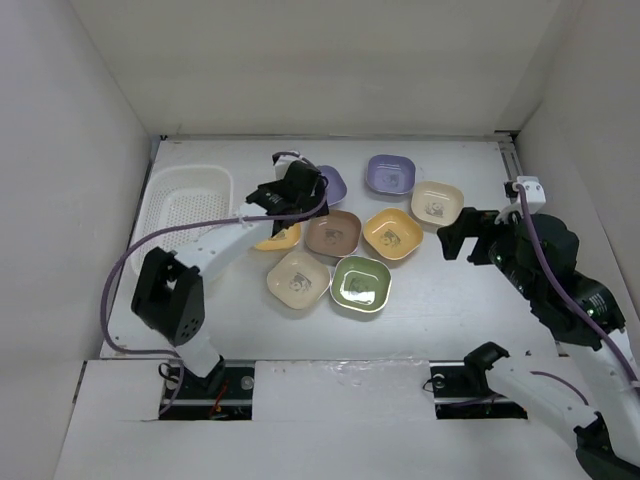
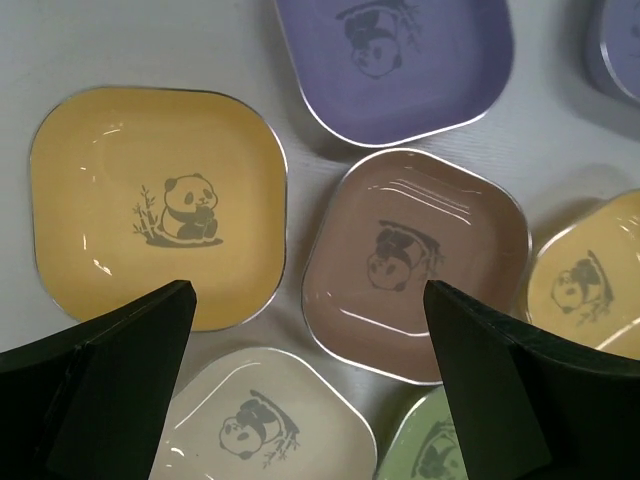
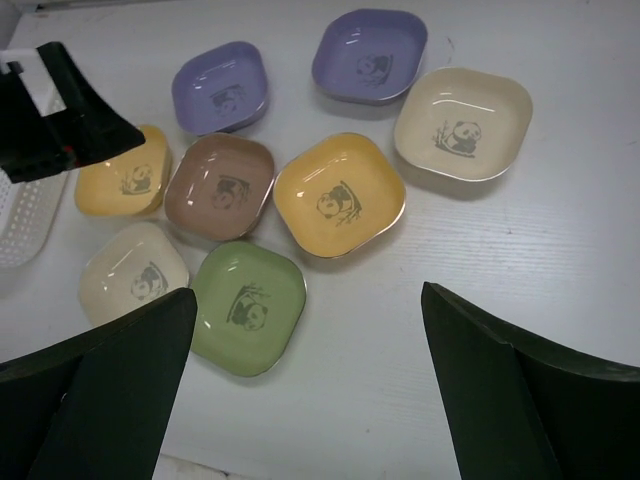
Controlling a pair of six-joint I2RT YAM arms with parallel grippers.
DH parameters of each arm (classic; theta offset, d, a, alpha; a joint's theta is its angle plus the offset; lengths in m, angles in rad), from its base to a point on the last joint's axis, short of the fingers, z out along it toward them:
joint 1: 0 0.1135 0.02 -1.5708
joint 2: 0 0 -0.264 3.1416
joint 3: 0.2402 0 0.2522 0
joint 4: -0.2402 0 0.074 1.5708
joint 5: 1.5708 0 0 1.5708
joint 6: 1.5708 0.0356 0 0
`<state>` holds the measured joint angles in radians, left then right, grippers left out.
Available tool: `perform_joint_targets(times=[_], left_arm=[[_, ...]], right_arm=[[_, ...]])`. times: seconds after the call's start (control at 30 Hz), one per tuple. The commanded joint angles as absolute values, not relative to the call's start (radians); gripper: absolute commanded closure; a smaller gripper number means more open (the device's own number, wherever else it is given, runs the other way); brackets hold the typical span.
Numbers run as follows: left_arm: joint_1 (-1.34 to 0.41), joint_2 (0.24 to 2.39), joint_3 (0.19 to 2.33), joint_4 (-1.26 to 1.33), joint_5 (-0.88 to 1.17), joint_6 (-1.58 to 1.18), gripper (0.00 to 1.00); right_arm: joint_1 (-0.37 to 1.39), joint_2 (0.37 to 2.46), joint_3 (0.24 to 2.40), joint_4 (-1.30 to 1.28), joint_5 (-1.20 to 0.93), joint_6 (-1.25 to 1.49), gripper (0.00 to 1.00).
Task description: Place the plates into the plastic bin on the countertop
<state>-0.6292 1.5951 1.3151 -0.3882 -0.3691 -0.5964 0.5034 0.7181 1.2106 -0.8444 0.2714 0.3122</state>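
Eight plates lie clustered on the white countertop [image 1: 450, 300]: two lavender [image 1: 390, 175], two cream [image 1: 437, 204], two orange-yellow [image 1: 392, 234], one brown [image 1: 333, 233], one green [image 1: 360, 285]. The cream-white plastic bin [image 1: 185, 205] stands at the far left and holds no plates. My left gripper [image 1: 283, 197] is open and empty. It hovers over the gap between an orange-yellow plate [image 2: 160, 200] and the brown plate [image 2: 415, 260]. My right gripper [image 1: 462, 235] is open and empty, raised to the right of the cluster, above bare counter near the right-hand cream plate.
White walls close in the counter on the left, back and right. The left arm's purple cable [image 1: 130, 260] loops beside the bin. A corner of the bin [image 3: 25, 215] and the left gripper [image 3: 60, 115] also show in the right wrist view.
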Motion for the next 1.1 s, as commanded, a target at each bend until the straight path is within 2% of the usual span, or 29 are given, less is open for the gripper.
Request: perform_joint_targets(times=[0.0, 0.07, 0.13, 0.27, 0.47, 0.57, 0.87, 1.07], left_arm=[[-0.586, 1.633, 1.402, -0.319, -0.362, -0.618, 0.02], [-0.577, 1.728, 1.466, -0.334, -0.362, -0.609, 0.06], [-0.577, 1.814, 1.535, -0.363, -0.362, -0.609, 0.17], [-0.577, 1.847, 1.543, -0.396, -0.371, -0.640, 0.19], [-0.557, 1.847, 1.523, -0.387, -0.383, -0.658, 0.27], [-0.537, 1.847, 1.497, -0.387, -0.374, -0.667, 0.34], [-0.526, 1.890, 1.424, -0.350, -0.345, -0.680, 0.35], [-0.526, 1.957, 1.414, -0.341, -0.336, -0.690, 0.42]], right_arm=[[0.495, 0.709, 1.195, -0.792, 0.209, 0.313, 0.00], [0.495, 0.698, 1.175, -0.792, 0.200, 0.313, 0.00], [0.495, 0.686, 1.175, -0.792, 0.199, 0.313, 0.00], [0.495, 0.673, 1.166, -0.792, 0.199, 0.313, 0.00], [0.495, 0.663, 1.157, -0.801, 0.218, 0.313, 0.00], [0.495, 0.672, 1.157, -0.801, 0.207, 0.313, 0.00], [0.495, 0.672, 1.147, -0.781, 0.187, 0.313, 0.00], [0.495, 0.672, 1.147, -0.781, 0.178, 0.313, 0.00]])
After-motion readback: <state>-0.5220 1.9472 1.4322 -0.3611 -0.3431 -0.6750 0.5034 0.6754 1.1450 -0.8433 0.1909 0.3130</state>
